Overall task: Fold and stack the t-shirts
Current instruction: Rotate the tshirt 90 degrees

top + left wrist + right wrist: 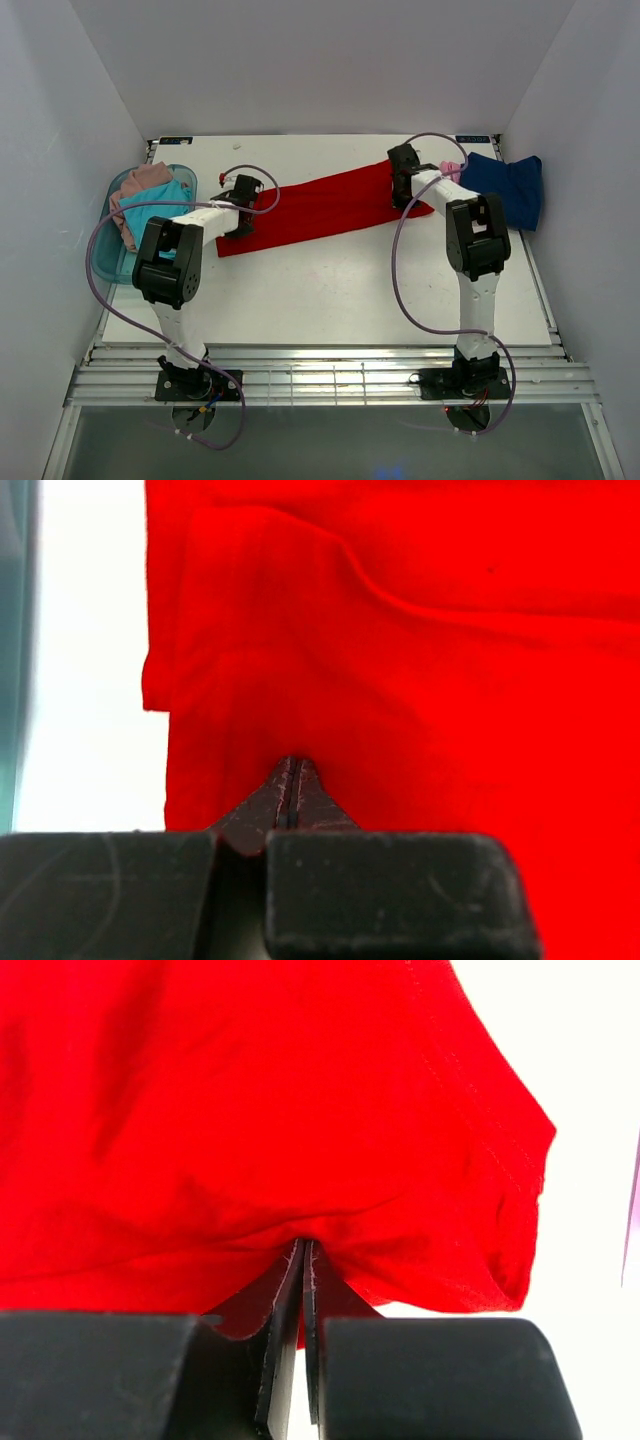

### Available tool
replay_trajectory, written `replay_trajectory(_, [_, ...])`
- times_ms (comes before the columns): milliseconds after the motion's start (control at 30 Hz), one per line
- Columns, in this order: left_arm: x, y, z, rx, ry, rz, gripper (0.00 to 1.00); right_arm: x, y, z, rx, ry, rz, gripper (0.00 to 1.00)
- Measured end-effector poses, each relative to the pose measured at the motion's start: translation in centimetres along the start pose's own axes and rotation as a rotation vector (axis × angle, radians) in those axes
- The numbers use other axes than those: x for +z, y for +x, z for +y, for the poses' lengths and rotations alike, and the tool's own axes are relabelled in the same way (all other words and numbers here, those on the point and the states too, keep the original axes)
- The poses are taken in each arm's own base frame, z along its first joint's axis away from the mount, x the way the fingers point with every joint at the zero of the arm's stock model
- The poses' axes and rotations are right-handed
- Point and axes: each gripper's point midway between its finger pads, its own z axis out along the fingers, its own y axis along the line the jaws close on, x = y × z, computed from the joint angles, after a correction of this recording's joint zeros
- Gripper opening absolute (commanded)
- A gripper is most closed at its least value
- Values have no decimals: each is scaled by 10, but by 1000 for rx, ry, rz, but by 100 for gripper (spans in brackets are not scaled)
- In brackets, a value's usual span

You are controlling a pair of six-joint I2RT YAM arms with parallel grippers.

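Left gripper point(290, 780) and right gripper point(303, 1260) tight on ends of red t-shirt point(330, 205), long axis near-left to far-right

The red t-shirt point(320, 205) lay pulled into a long, narrow band across the middle of the surface point(330, 290), slanting from lower left to upper right, its cloth creased in soft folds. The left pincer point(290, 785) was closed on its left end and the right pincer point(303, 1260) on its right end, by a stitched hem. The navy t-shirt point(508, 188) sat bunched at the upper right, a scrap of the light pink t-shirt point(452, 170) showing just beside it. At the far left, the dusty pink-beige t-shirt point(145, 178) and the turquoise t-shirt point(170, 195) lay crumpled together.
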Motion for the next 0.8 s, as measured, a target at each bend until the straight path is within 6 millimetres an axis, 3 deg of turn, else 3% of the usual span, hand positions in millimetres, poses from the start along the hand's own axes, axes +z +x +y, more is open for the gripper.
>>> replay_trajectory(133, [-10,15,-5,48,-13,16,0,16,-29,9,7,-8,-27,8])
replay_trajectory(433, [-46,58,-36,237,8,70,0,52,-95,36,50,-97,-117,8])
replay_trajectory(567, [-67,83,-52,315,62,121,0,60,-112,47,96,-183,-147,8])
replay_trajectory(800, [-109,133,-84,423,237,268,0,62,-122,61,155,-314,-164,10])
